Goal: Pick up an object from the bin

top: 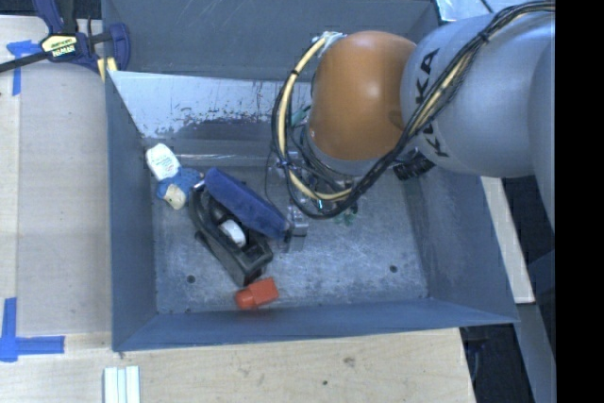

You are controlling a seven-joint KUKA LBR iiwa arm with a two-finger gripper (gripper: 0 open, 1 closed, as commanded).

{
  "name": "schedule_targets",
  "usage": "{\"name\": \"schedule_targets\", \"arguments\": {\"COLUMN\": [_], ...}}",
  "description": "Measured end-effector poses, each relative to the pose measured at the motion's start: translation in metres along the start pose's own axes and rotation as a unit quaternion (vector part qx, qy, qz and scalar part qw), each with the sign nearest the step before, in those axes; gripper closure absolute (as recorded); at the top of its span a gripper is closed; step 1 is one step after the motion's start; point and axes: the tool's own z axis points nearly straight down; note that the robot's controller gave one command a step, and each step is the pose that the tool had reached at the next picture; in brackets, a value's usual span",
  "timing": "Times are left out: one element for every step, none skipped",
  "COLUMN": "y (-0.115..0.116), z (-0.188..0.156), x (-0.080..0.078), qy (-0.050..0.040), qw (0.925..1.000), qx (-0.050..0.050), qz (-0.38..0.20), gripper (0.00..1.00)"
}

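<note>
My gripper [294,224] is low in the middle of the bin, mostly hidden under the arm's orange cover. Its visible tip sits right at the right end of a long blue piece [243,198]. That blue piece lies slantwise on top of a black tool with a white part [229,241]. Whether the gripper touches or holds the blue piece cannot be told. A small orange block [257,294] lies near the front wall, below the black tool.
A white-capped bottle with a blue body [166,169] lies at the left wall, touching the black tool's far end. Bare bin floor stretches to the right of the gripper, under the arm and its cables.
</note>
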Motion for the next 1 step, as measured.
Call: {"name": "schedule_targets", "arguments": {"y": [0.0370], "z": [0.0537], "x": [-0.0296], "qy": [-0.0145], "qw": [0.9998], "qx": [-0.003], "qz": [0.013], "gripper": [0.00]}}
